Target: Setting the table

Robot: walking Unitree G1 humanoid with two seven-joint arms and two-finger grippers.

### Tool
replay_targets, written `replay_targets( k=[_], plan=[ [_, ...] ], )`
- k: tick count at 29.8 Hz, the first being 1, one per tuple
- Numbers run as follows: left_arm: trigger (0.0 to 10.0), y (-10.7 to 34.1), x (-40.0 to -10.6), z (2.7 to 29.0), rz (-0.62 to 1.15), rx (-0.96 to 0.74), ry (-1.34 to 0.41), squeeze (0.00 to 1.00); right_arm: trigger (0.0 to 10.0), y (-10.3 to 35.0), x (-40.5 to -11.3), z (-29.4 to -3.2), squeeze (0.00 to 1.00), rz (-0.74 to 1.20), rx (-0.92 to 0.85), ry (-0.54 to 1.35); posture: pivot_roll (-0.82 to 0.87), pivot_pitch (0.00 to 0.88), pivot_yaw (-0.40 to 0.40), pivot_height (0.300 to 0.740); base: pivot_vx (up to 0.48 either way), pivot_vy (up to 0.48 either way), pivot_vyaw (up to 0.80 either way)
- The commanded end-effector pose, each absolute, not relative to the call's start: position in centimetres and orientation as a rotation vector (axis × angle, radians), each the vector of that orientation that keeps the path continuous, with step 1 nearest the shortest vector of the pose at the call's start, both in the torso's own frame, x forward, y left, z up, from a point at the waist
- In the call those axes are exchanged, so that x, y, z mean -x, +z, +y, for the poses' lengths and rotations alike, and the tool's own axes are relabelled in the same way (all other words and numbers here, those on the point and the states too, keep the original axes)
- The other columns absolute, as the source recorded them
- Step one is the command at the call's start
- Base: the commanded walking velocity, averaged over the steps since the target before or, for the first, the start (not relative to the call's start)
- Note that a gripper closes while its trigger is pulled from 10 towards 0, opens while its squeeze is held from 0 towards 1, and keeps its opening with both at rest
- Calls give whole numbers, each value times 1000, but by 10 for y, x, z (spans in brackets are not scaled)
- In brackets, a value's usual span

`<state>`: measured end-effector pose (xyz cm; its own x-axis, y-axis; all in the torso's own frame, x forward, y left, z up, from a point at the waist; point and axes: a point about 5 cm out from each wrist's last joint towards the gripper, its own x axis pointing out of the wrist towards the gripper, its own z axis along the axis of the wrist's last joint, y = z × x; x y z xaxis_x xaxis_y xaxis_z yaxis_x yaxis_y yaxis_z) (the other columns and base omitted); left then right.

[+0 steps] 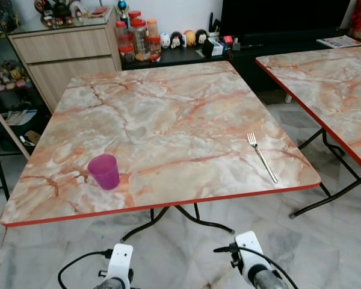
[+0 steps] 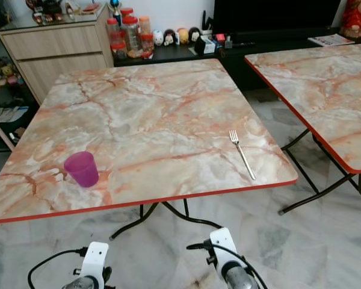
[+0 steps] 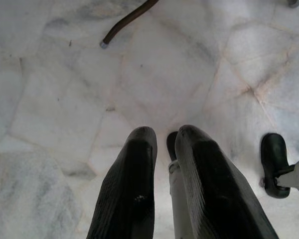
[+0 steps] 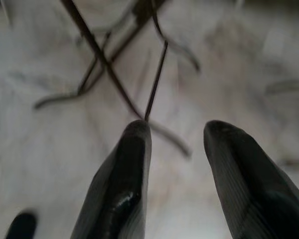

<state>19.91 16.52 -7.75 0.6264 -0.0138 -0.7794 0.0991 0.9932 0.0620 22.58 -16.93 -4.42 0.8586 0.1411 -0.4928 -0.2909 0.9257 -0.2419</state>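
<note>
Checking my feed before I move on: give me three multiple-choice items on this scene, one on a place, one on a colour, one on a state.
1. Where does the fork lie on the near table?
A. near its right edge
B. inside the cup
C. at the far left corner

2. What colour is the cup?
A. green
B. purple
C. white

3. How does the cup stand?
A. on its side
B. upside down
C. upright, mouth up

Answers:
1 A, the fork rests flat by the table's right edge, far from the cup.
2 B, its plastic is a translucent purple.
3 C, its open rim faces up near the front left.
</note>
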Motion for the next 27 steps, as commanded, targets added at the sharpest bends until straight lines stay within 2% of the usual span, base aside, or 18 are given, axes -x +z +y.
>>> replay_targets(
  k=[1, 7, 12, 24, 27],
  plan=[
    [10000, -78, -198, 169, 905, -113, -64, 0, 10000, -35, -233, -162, 0, 399, 336, 261, -90, 0, 61, 740, 0, 0, 0],
    [10000, -78, -197, 169, 905, -121, -71, 0, 10000, -6, -253, -144, 0, 186, 336, 303, -95, 0, 68, 740, 0, 0, 0],
    [10000, -78, -197, 168, 905, -126, -77, 0, 10000, 11, -262, -130, 0, 87, 322, 342, -94, 0, 62, 740, 0, 0, 0],
    [10000, -79, -197, 167, 905, -134, -89, 0, 10000, 33, -273, -114, 0, -13, 276, 366, -90, 0, 62, 740, 0, 0, 0],
    [10000, -78, -197, 167, 904, -139, -89, 0, 10000, 39, -284, -111, 0, -10, 200, 325, -102, 0, 68, 740, 0, 0, 0]
  ],
)
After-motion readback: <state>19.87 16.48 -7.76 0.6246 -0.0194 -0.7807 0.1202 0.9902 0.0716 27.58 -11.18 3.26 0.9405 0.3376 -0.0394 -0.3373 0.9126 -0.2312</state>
